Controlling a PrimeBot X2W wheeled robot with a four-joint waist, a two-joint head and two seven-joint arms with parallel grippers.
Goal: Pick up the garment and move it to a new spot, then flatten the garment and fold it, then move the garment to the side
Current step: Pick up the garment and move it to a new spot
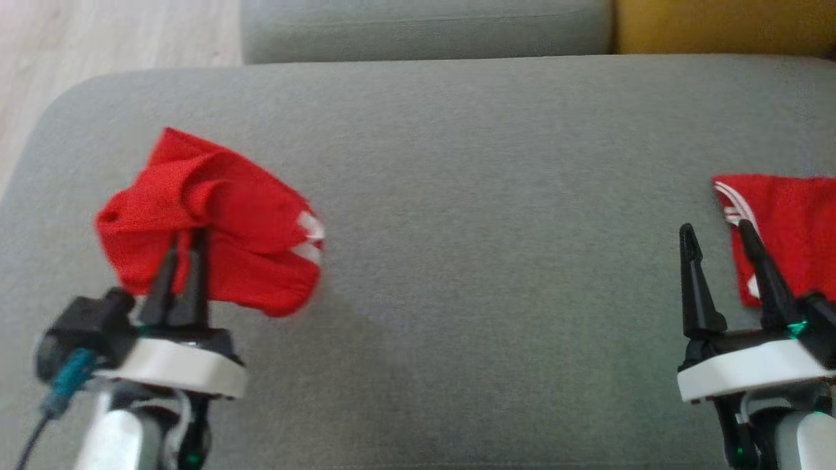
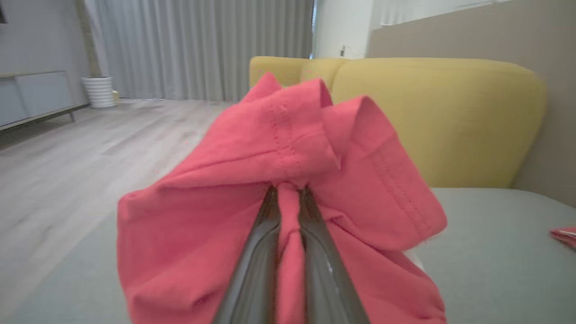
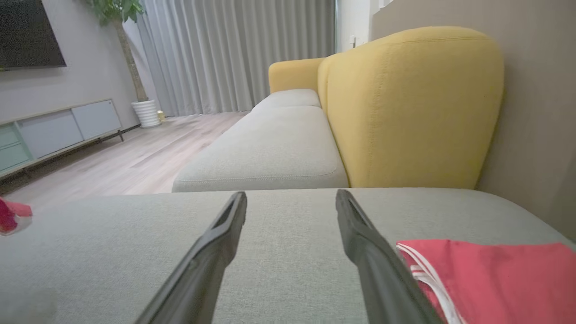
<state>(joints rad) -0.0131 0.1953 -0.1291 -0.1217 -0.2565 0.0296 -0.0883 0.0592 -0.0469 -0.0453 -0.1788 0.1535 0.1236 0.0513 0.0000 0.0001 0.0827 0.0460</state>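
1. Grey seat cushion (image 1: 496, 196) is spread across the head view, and the red garment (image 1: 215, 215) is seen bunched over its left part, held in the left gripper (image 1: 187, 235).
2. A fold of the garment (image 2: 288, 148) is pinched between the left gripper's fingers (image 2: 265, 252), which are closed tight on it. This pinch, with stitched hems draped on either side, is made plain by the left wrist view, whereas the white stripes at the garment's right edge are seen from the head view.
3. The left arm is extended from the lower left, its fingers pointed away from the robot.
4. The right gripper (image 1: 715, 228) is held wide apart and empty, low over the cushion's right part, just beside a second red cloth (image 1: 793, 222) with white stripes, which is laid flat.
5. A yellow backrest (image 3: 405, 108), a pale wood floor (image 3: 135, 157), grey curtains (image 3: 234, 54) and a white planter (image 3: 146, 112) are shown by the right wrist view.
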